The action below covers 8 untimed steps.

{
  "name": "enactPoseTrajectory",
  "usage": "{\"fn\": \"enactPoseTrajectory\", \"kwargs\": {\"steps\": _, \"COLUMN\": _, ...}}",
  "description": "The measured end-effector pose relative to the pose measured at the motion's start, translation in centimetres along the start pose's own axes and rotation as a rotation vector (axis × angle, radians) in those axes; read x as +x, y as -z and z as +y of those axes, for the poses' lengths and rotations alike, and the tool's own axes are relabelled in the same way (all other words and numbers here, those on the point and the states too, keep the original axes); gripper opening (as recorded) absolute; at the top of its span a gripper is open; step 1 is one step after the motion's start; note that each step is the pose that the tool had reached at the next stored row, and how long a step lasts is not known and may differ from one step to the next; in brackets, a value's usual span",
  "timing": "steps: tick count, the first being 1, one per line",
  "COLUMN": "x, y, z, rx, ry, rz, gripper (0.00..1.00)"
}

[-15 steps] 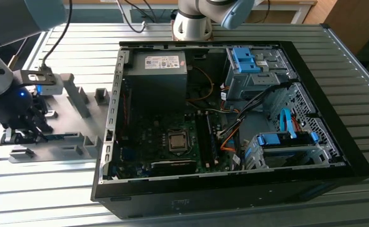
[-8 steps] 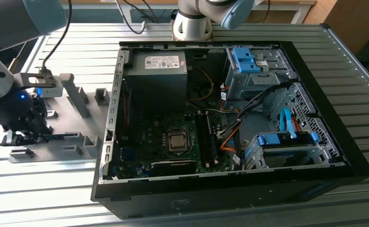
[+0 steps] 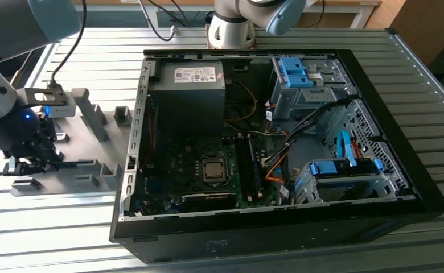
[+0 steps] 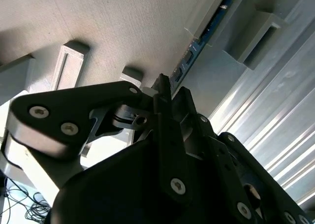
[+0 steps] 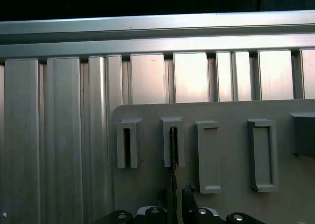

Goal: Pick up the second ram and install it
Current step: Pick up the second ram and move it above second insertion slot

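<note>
The second ram (image 4: pixel 206 37) is a thin blue-green board with dark chips. It stands on edge in a slotted grey holder on the fixture plate (image 3: pixel 78 182), at the exterior view's left. In the first wrist view the ram (image 5: pixel 173 150) is edge-on in its slot. My gripper (image 4: pixel 171 88) is down at the stick's near end, and the board's edge runs straight into it. In the exterior view the gripper (image 3: pixel 32 165) sits low over the plate's left part, outside the computer case. In the first wrist view the gripper (image 5: pixel 174 192) is right below the ram's slot.
The open computer case (image 3: pixel 283 142) lies to the right of the plate, with the processor socket (image 3: pixel 214 169), long memory slots (image 3: pixel 249 170), power supply (image 3: pixel 192 79) and blue drive-bay clips (image 3: pixel 294 71). Several empty grey holders (image 5: pixel 261 155) stand on the plate. Ribbed aluminium table (image 3: pixel 435 85) all around.
</note>
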State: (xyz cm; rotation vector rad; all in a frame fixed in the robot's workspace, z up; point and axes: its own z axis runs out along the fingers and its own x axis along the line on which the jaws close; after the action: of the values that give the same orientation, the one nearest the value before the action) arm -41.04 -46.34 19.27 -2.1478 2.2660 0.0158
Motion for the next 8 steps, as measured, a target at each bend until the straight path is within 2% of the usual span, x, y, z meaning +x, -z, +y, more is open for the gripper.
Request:
{"fn": "enactPoseTrajectory", "kwargs": {"steps": 4, "x": 0.0, "y": -0.01, "z": 0.0, "rx": 0.0, "ry": 0.0, "rz": 0.0, "gripper": 0.25}}
{"fn": "enactPoseTrajectory", "kwargs": {"steps": 5, "x": 0.0, "y": -0.01, "z": 0.0, "rx": 0.0, "ry": 0.0, "rz": 0.0, "gripper": 0.18}}
{"fn": "enactPoseTrajectory", "kwargs": {"steps": 8, "x": 0.0, "y": -0.01, "z": 0.0, "rx": 0.0, "ry": 0.0, "rz": 0.0, "gripper": 0.14}}
